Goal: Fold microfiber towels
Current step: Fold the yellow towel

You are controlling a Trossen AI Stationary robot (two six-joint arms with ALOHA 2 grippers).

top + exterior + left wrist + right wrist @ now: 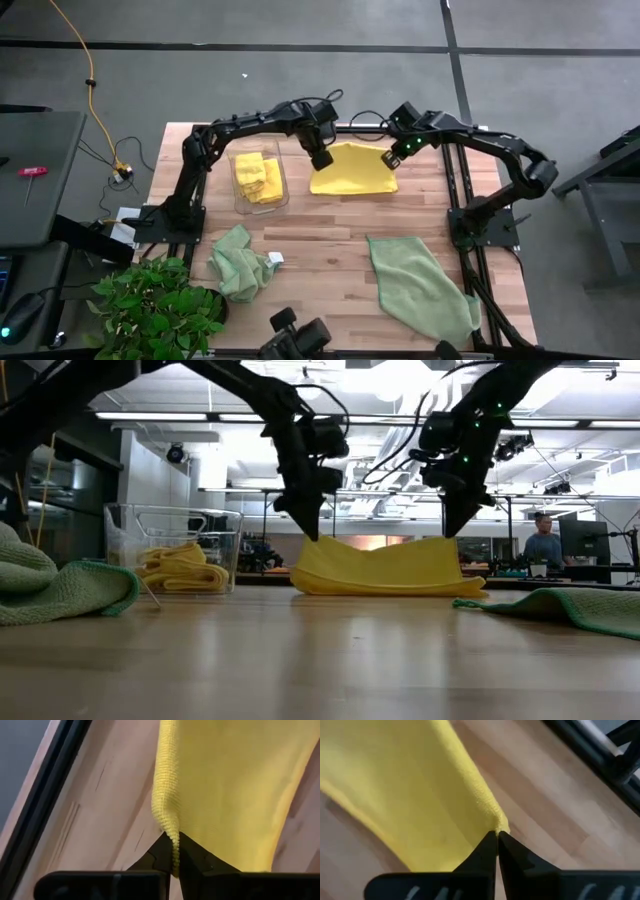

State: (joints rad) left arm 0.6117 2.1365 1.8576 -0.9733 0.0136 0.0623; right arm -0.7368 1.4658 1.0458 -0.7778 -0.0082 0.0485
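Observation:
A bright yellow towel (352, 172) lies at the far middle of the table, its lower part on the wood (380, 582). My left gripper (320, 158) is shut on its left upper corner. My right gripper (390, 157) is shut on its right upper corner. The held edge sags a little between them (385, 545). More folded yellow towels (257, 176) lie in a clear bin. One sage green towel (240, 262) lies crumpled at the near left. Another (420, 285) lies spread at the near right. My left gripper pinches the yellow towel's left corner (173, 839) between its two fingers, coming from above and pointing down. The cloth hangs from the fingers (312, 532) down to the table. Its lower part rests on the wood. My right gripper pinches the yellow towel's right corner (500, 826) between its two fingertips, from above, pointing down. The corner is lifted (450, 535). The cloth slopes down from it to the part lying on the table.
A clear plastic bin (281, 192) stands left of the yellow towel. A leafy green plant (155, 310) stands at the near left corner. Bare wood (320, 230) lies between the yellow towel and the green towels. A person (545, 545) sits in the room beyond.

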